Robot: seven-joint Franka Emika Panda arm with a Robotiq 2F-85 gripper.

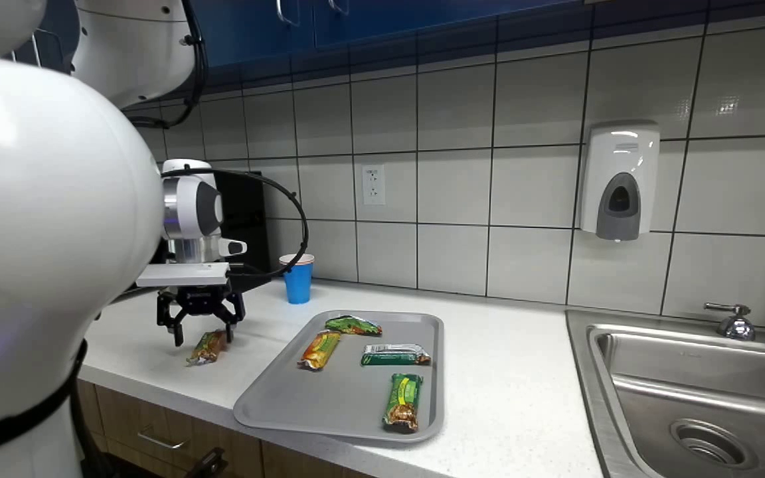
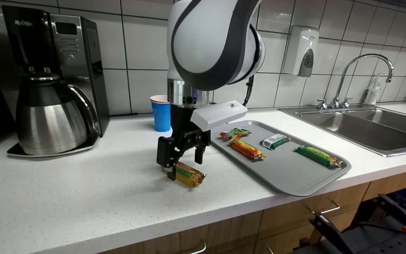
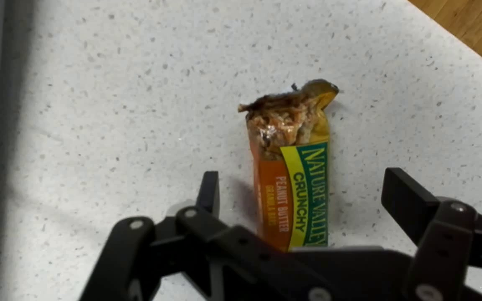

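Notably, hand (image 3: 301, 190) spread wide, nothing gripped, astride a Nature Valley peanut butter granola bar (image 3: 293, 167) on the worktop (image 3: 98, 125); width apparently lets it clear both long sides.

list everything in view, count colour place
peanut butter bar: 1, orange, yellow, green, on counter, under gripper
orange bar: 1, orange, on tray
green bars: 3, mostly green, on tray
tray: 1, grey, on counter
cup: at least 1, blue, by wall
coffee maker: 1, black, silver, on counter
soap dispenser: 1, white, grey, on wall
outlet: 1, white, on wall
sink: 1, silver, in counter
faucet: 1, silver, at sink
pump bottle: 1, whitish, behind sink
cabinets: several, blue, up high
drawers: several, brown, below counter
arm: 1, white, above counter
gripper: 1, black, open, on arm
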